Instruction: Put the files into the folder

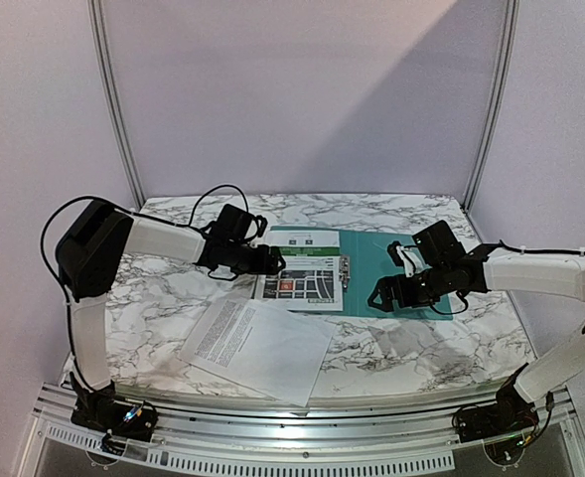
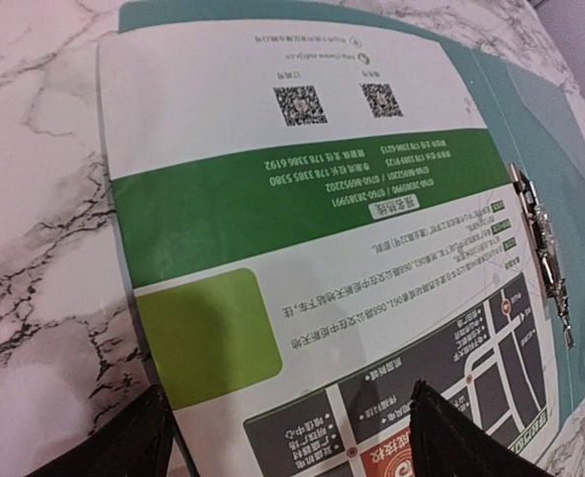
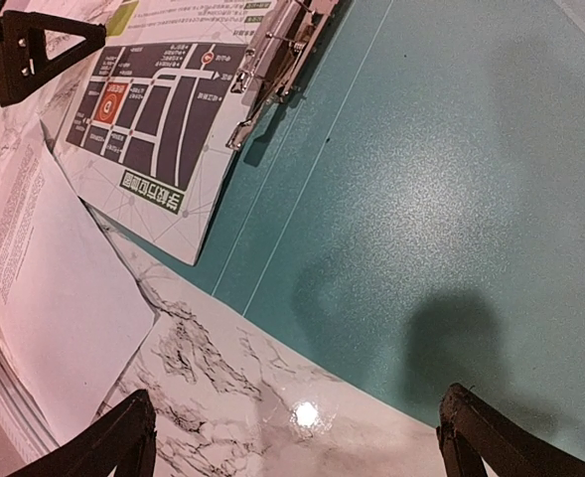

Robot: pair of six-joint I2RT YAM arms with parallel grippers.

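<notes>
The teal folder [image 1: 411, 273] lies open at the table's middle, with its metal clip [image 1: 345, 270] along the spine. The green map sheet [image 1: 307, 276] lies on the folder's left half, next to the clip [image 2: 542, 238]. The white text sheet [image 1: 257, 346] lies loose on the marble in front of it. My left gripper [image 1: 272, 260] is open and empty, low over the map sheet's [image 2: 302, 199] left edge. My right gripper [image 1: 379, 298] is open and empty, over the folder's [image 3: 451, 179] near edge. The right wrist view also shows the map sheet [image 3: 153, 129] and the white sheet [image 3: 54, 298].
The marble table [image 1: 163, 298] ends at a metal rail [image 1: 302, 432] in front. Grey walls with two metal poles [image 1: 113, 99] close the back. Cables loop above the left arm [image 1: 227, 194].
</notes>
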